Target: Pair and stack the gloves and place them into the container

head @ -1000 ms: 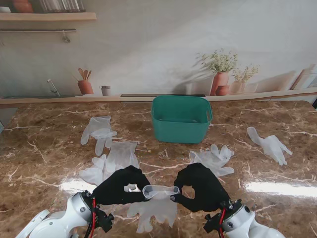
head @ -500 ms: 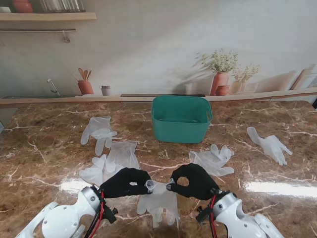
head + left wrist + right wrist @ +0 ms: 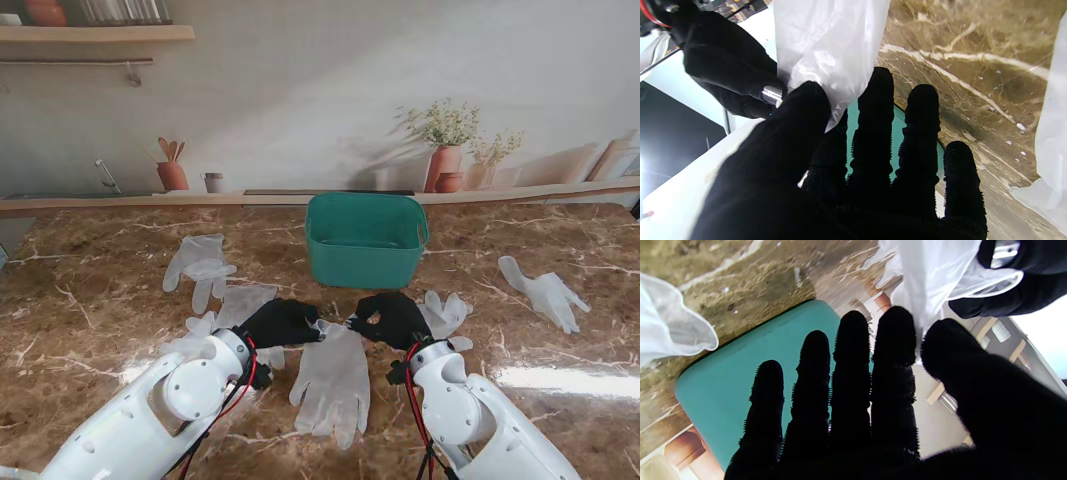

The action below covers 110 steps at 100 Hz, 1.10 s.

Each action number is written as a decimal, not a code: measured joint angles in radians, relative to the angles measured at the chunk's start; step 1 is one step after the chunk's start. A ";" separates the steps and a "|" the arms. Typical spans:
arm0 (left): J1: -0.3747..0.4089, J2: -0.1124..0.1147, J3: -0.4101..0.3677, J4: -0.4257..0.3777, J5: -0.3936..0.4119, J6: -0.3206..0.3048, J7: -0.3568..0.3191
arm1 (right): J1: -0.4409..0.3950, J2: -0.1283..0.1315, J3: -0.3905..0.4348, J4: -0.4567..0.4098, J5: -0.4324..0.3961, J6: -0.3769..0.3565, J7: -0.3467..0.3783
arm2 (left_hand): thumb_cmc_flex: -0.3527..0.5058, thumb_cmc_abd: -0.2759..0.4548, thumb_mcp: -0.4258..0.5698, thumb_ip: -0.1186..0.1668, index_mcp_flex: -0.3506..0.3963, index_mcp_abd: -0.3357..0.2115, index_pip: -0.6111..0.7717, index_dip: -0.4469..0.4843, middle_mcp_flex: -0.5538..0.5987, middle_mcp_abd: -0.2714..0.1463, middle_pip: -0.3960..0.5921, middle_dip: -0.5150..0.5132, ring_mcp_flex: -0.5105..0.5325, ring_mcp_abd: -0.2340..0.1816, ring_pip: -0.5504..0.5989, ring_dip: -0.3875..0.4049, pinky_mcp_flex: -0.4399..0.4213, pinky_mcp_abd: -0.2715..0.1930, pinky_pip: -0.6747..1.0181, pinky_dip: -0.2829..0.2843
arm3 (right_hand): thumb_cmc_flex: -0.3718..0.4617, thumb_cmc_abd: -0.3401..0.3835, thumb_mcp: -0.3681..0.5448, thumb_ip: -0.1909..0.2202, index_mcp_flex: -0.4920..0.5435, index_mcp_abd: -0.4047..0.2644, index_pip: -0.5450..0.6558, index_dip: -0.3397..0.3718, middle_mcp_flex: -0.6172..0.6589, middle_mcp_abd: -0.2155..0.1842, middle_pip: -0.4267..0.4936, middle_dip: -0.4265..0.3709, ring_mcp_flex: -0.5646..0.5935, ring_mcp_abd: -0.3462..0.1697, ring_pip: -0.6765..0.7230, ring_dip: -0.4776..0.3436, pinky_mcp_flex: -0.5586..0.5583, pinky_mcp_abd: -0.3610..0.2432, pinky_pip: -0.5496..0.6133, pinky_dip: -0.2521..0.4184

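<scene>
Pinching the cuff of one translucent glove (image 3: 332,375) between thumb and forefinger, your left hand (image 3: 280,322) and right hand (image 3: 392,316) hold it dangling lengthwise toward you, with the teal container (image 3: 365,238) just beyond both, nearer the right.

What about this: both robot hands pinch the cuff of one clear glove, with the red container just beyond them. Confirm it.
Not quite: the container is teal, not red, as the stand view shows. The rest holds: the left robot hand and right robot hand both pinch the cuff of one clear glove.
</scene>
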 measured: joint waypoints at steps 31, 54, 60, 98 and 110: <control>-0.116 -0.038 0.096 0.125 0.121 0.075 0.072 | 0.088 -0.004 -0.055 0.103 -0.102 0.062 -0.053 | -0.011 0.000 0.000 0.000 0.000 -0.020 0.000 0.003 -0.015 -0.001 0.013 0.043 -0.015 0.000 0.000 0.000 -0.002 0.000 0.000 0.000 | 0.000 0.000 0.000 0.000 -0.002 -0.001 0.000 0.000 -0.001 0.000 0.001 0.000 0.000 0.000 0.002 0.000 0.000 -0.002 0.000 0.000; -0.170 -0.045 0.143 0.187 0.210 0.098 0.109 | 0.132 -0.006 -0.096 0.156 -0.145 0.152 -0.086 | -0.148 -0.006 0.210 0.014 -0.163 0.052 -0.383 -0.082 -0.386 -0.008 -0.073 -0.021 -0.265 -0.001 -0.175 -0.124 -0.053 -0.067 -0.076 -0.086 | -0.001 0.005 -0.047 0.000 -0.183 0.011 -0.175 -0.167 -0.125 -0.001 -0.043 -0.130 -0.040 0.000 -0.014 -0.011 -0.011 -0.004 0.000 0.000; -0.169 -0.046 0.137 0.190 0.213 0.100 0.111 | 0.132 -0.006 -0.093 0.158 -0.177 0.163 -0.085 | -0.150 -0.006 0.206 0.033 -0.228 0.066 -0.492 -0.111 -0.549 0.000 -0.097 -0.054 -0.368 -0.017 -0.236 -0.183 -0.088 -0.108 -0.143 -0.145 | -0.015 0.023 -0.058 0.069 -0.266 0.055 -0.434 -0.090 -0.233 0.001 -0.096 -0.192 -0.092 0.000 -0.065 -0.039 -0.031 -0.009 -0.001 0.000; -0.041 -0.037 -0.014 0.067 0.292 0.062 0.166 | 0.025 0.018 0.031 0.045 -0.456 0.214 -0.127 | -0.202 0.001 0.189 0.040 -0.296 0.100 -0.637 -0.178 -0.775 0.004 -0.142 -0.110 -0.538 -0.076 -0.357 -0.318 -0.101 -0.167 -0.442 -0.325 | -0.041 -0.084 -0.119 0.072 -0.392 0.088 -0.458 0.068 -0.357 0.012 -0.052 -0.236 -0.145 -0.001 -0.092 -0.083 -0.021 -0.015 0.009 0.000; -0.006 -0.027 -0.032 0.034 0.308 0.043 0.194 | -0.008 0.044 0.052 0.011 -0.510 0.234 -0.105 | -0.202 0.001 0.189 0.040 -0.296 0.100 -0.637 -0.178 -0.775 0.004 -0.142 -0.111 -0.538 -0.079 -0.357 -0.323 -0.101 -0.167 -0.447 -0.317 | -0.029 -0.161 -0.082 0.072 -0.345 0.054 -0.409 0.143 -0.347 0.011 -0.045 -0.222 -0.145 -0.001 -0.089 -0.073 -0.027 -0.015 0.011 0.000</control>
